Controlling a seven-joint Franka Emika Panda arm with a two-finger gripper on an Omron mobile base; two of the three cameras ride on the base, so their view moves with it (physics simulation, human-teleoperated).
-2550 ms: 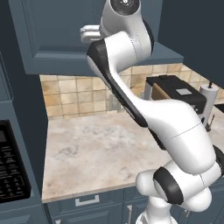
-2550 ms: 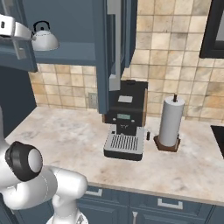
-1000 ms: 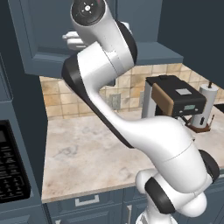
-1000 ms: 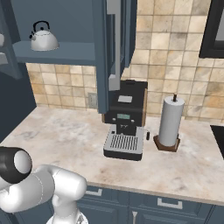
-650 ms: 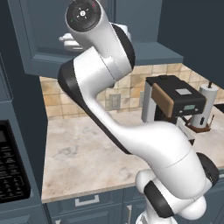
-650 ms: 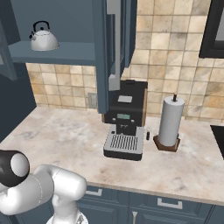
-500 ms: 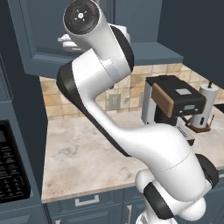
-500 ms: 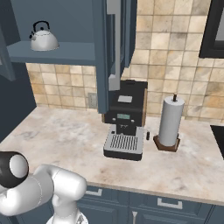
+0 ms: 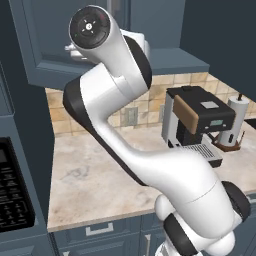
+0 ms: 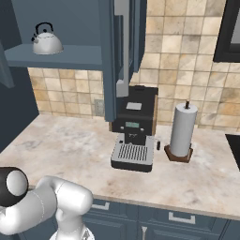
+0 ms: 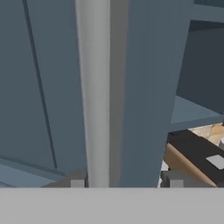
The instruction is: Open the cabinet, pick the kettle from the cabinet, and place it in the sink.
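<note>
Gripper: finger tips apart, straddling slim vertical silver bar handle of dark blue-grey cabinet door, contact not discernible | right base view: small whitish-grey kettle on open cabinet shelf, near its left end; black coffee machine and white paper towel roll toward counter's back edge | left base view: arm raised at door, kettle hidden

Beige tiled wall, marble counter
</note>
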